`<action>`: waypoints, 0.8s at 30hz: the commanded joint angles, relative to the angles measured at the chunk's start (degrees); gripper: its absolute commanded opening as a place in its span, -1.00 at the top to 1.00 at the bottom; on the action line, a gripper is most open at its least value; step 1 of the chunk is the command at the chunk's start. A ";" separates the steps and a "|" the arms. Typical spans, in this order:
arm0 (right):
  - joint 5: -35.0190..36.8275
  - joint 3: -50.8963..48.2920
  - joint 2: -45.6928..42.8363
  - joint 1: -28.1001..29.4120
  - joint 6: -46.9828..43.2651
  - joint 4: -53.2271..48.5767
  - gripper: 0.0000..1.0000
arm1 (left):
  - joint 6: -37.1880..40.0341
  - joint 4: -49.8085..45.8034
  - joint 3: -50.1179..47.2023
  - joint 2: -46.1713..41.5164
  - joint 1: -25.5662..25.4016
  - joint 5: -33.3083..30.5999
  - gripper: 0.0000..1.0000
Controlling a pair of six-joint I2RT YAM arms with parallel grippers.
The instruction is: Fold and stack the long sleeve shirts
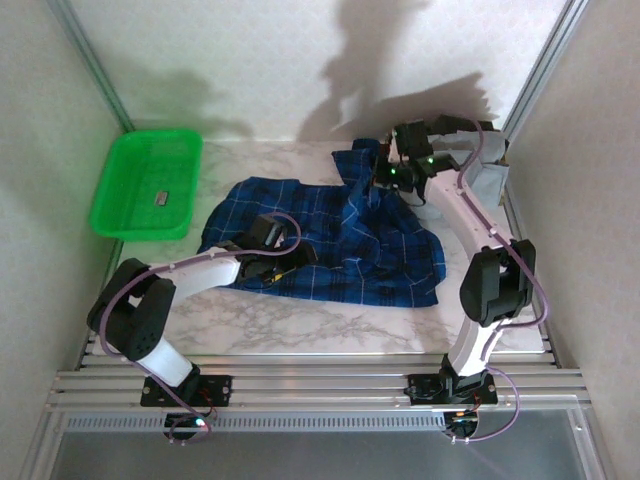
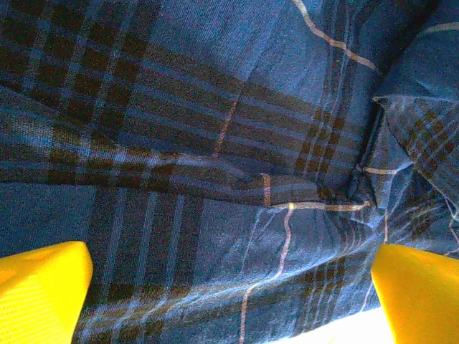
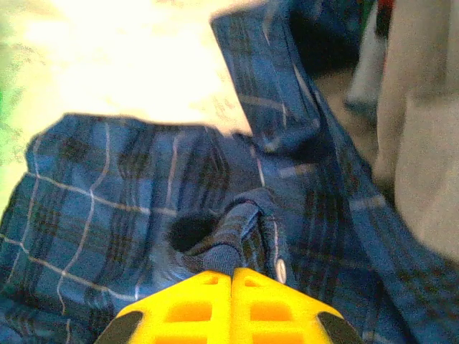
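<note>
A dark blue plaid long sleeve shirt lies spread and rumpled on the marble table. My left gripper hovers low over its left front part. In the left wrist view its yellow fingers stand wide apart above the plaid cloth, and the left gripper holds nothing. My right gripper is at the shirt's far right corner. In the right wrist view the right gripper is shut, pinching a buttoned fold of the plaid shirt. Grey cloth lies behind the right arm.
A green plastic basket stands at the far left with a small dark object inside. Walls close in on both sides and at the back. Bare marble table shows in front of the shirt.
</note>
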 commanded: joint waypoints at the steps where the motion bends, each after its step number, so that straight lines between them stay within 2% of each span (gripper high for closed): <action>1: 4.69 6.24 2.97 1.96 -8.29 -0.97 1.00 | -0.27 1.25 -0.74 1.41 0.15 -0.56 -0.99; 5: 10.56 11.94 5.68 4.72 -15.39 -0.27 1.00 | -0.50 1.61 -0.48 1.92 0.15 -0.29 -0.99; 13: 14.39 18.56 9.15 6.92 -24.53 4.50 1.00 | -0.83 1.62 0.05 2.67 0.15 -0.14 -0.99; 21: 8.70 19.27 10.92 11.10 -37.17 11.21 1.00 | -1.88 3.00 0.99 3.83 0.15 0.87 -0.99; 24: 5.79 16.54 10.81 13.00 -43.14 13.91 1.00 | -2.70 3.79 1.69 4.32 0.15 1.60 -0.99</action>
